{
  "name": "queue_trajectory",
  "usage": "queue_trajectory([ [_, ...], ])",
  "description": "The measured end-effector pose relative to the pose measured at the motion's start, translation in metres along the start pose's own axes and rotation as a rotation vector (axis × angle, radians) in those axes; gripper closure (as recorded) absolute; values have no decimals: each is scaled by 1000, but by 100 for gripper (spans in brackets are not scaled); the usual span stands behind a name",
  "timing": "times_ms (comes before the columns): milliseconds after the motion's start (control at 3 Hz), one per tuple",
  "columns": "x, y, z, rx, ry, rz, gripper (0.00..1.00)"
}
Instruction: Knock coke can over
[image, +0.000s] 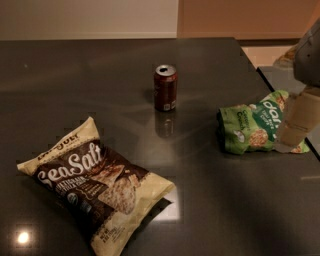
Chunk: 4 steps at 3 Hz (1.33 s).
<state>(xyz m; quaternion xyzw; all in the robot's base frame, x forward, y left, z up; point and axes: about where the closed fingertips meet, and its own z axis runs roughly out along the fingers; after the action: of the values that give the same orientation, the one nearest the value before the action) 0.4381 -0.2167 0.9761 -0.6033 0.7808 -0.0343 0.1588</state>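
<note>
The coke can (165, 88) is a small dark red-brown can with a silver top. It stands upright on the dark glossy table (75, 80), a little behind the middle. My gripper (295, 131) hangs at the far right edge of the view, in front of a green snack bag. It is well to the right of the can and apart from it. Part of the arm is cut off by the picture's edge.
A large brown and cream Sea Salt chip bag (95, 182) lies at the front left. A green snack bag (252, 126) lies at the right near the table's right edge. A second grey surface (282, 77) stands beyond that edge.
</note>
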Motion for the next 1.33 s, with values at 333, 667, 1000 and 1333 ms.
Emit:
queue_trajectory([
  [333,0,0,0,0,0,0,0],
  [667,-9,-20,9,2,-60,-19,0],
  [1000,-24,-48,27,-20,-153,-32,0],
  [1333,-48,-68,45,-53,-247,-47,0],
])
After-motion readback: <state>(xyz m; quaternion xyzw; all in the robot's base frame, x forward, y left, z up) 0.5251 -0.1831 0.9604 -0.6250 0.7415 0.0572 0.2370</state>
